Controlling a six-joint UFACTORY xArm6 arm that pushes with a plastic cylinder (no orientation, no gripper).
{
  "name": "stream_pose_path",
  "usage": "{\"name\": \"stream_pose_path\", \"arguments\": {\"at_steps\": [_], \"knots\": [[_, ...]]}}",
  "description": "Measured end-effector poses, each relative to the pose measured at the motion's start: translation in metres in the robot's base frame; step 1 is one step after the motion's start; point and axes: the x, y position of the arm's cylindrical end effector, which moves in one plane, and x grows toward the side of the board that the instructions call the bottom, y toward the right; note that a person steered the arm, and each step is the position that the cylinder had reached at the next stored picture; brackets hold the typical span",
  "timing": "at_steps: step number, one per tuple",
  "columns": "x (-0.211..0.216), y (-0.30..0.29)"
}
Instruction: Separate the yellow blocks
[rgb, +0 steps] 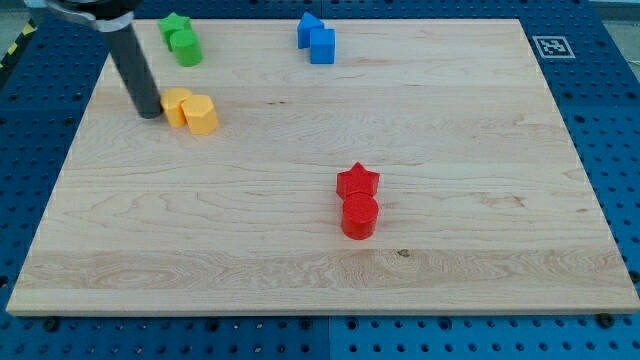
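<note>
Two yellow blocks sit touching each other at the board's upper left: a yellow block on the left, shape unclear, and a yellow hexagonal block on its right. My tip rests on the board just left of the left yellow block, touching or nearly touching it. The dark rod rises from the tip toward the view's top left.
A green star and a green cylinder touch at the top left. Two blue blocks touch at the top centre. A red star and a red cylinder touch right of centre. The wooden board lies on a blue pegboard.
</note>
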Motion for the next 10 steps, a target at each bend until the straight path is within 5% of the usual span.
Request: {"name": "stream_pose_path", "arguments": {"at_steps": [4, 8, 10], "knots": [[0.006, 0.126], [0.077, 0.085], [0.081, 0.116]]}}
